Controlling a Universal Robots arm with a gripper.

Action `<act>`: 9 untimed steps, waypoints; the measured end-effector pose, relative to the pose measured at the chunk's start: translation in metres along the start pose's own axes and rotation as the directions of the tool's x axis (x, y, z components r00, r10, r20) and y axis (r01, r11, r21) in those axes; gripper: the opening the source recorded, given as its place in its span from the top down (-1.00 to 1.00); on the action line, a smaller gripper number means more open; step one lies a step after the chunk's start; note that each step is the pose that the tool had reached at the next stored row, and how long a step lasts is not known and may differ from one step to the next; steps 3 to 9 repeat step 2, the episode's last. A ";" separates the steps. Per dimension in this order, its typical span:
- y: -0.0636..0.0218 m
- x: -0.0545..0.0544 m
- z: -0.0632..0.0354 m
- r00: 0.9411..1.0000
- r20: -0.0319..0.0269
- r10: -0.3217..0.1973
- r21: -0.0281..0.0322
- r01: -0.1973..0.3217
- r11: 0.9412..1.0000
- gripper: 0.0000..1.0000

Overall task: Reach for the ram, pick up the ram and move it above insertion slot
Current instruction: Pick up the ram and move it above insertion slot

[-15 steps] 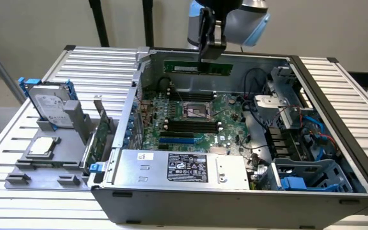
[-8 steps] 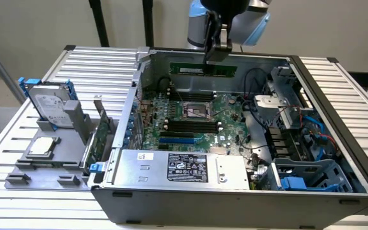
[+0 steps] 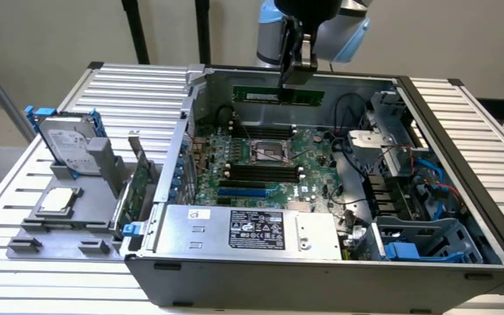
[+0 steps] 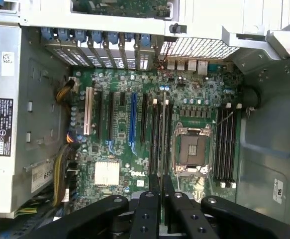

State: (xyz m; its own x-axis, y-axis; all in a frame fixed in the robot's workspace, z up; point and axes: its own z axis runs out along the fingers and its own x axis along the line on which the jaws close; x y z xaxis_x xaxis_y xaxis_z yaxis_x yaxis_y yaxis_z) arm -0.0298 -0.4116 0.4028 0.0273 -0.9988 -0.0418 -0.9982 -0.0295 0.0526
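Inside the open computer case [image 3: 462, 164], nearest the camera in the exterior view: one silver power supply [image 3: 252, 231] with a label, and one blue-latched drive cage [image 3: 427, 246] at the exterior view's right; behind them one green motherboard [image 3: 265, 161] lying flat, one empty CPU socket [image 3: 267, 152] at its middle, black memory slots [image 3: 256, 174] running on both sides of the socket (exact count unclear from here, roughly two banks); farther back, held up above the board near the rear wall, the ram [image 3: 280, 96]: one long, thin, flat green stick, dark chips along its face, lying level and lengthwise across the case; gripper [image 3: 293, 82] comes straight down onto its top edge, fingers pressed in on the stick, pinching it near mid-length.

Wrist view: two dark fingers [image 4: 149, 214] close together, stick edge-on between them as a thin sliver, memory slots [image 4: 225, 144] and socket [image 4: 190, 149] below.

Outside the case on the slatted table [image 3: 138, 82], exterior view's left: one grey fixture [image 3: 68, 223] carrying one hard drive [image 3: 66, 147] upright, one CPU [image 3: 60, 199] flat, one green expansion card [image 3: 138, 187] on edge.
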 end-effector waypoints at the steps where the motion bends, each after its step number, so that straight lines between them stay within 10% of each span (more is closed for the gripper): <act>1: 0.0000 0.000 0.0000 1.000 0.000 0.000 0.000 0.000 1.000 0.73; 9: 0.0000 0.000 0.0000 1.000 0.000 0.000 0.000 0.000 1.000 0.73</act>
